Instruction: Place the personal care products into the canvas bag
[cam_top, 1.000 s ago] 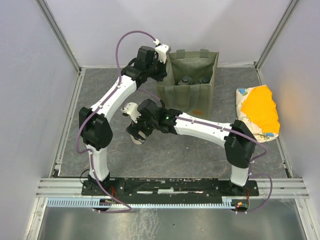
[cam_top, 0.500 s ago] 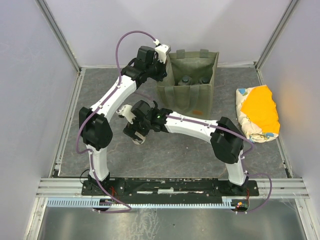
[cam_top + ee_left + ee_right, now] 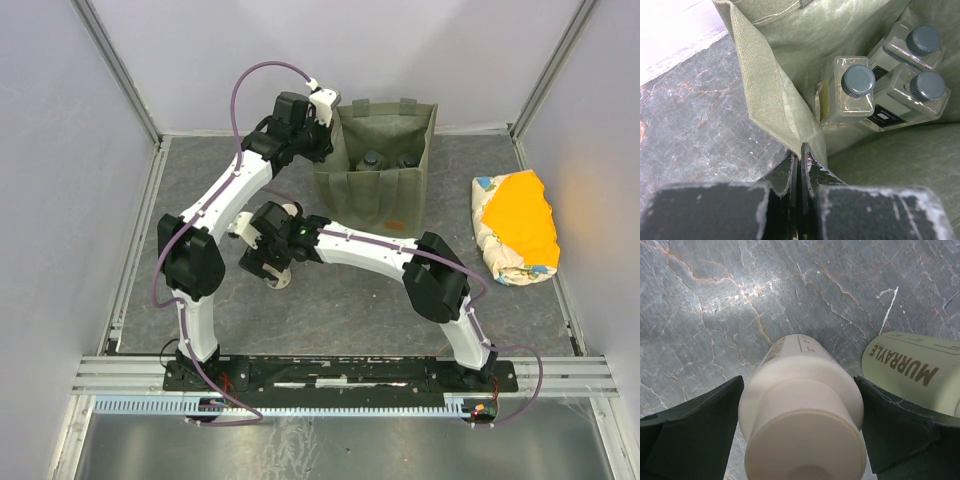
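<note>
We see the right claw (image 3: 800, 440) has swung further left over the worktop (image 3: 715, 300). It now hangs wide open astride the cream bottle (image 3: 802, 405), gripping nothing, with the olive-green bottle (image 3: 912, 370) just beside. The left claw (image 3: 801, 167) pinches the canvas bag (image 3: 765, 85) rim, we judge to hold its mouth open. Three clear bottles (image 3: 855, 82) sit inside.

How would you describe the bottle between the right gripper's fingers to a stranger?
Find the olive canvas bag, then the right gripper by its front left corner. Between the open fingers is a cream bottle; the greenish bottle alongside carries MURRAYLE lettering.
</note>
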### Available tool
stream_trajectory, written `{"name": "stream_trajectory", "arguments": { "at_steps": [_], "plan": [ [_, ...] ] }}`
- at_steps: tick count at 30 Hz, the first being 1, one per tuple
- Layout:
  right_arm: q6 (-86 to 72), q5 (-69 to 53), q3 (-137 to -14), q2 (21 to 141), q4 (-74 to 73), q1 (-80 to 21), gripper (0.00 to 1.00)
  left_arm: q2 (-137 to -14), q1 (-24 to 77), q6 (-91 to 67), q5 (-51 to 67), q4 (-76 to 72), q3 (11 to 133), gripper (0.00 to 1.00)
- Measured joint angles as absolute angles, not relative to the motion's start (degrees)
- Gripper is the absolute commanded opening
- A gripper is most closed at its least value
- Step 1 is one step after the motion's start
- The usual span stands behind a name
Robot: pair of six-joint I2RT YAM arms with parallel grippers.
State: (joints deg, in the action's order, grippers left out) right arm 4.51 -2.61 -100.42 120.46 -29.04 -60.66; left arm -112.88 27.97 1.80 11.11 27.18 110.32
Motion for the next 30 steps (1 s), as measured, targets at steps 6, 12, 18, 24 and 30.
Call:
{"name": "stream_trajectory", "arguments": {
  "at_steps": [6,12,18,24,30],
  "plan": [
    [5.9,-1.2,-100.9,121.1,-31.0,-60.8,0.86,-112.9,27.9,1.8,11.1,27.2,110.3,0.03],
    [6.3,-1.1,-101.1,121.1,-31.4,-60.9,0.56,-112.9,27.7,1.8,11.2,27.1,110.3,0.03],
    [6.5,-1.0,-101.1,121.1,-31.3,-60.9,0.31,-112.9,27.6,1.8,11.9,27.1,110.3,0.03],
    [5.8,-0.4,-98.6,119.4,-30.1,-60.9,0.17,-112.9,27.2,1.8,12.4,27.1,110.3,0.03],
    [3.1,1.3,-87.8,110.8,-31.0,-61.1,0.00,-112.9,26.8,1.8,12.7,27.1,110.3,0.03]
  ]
}}
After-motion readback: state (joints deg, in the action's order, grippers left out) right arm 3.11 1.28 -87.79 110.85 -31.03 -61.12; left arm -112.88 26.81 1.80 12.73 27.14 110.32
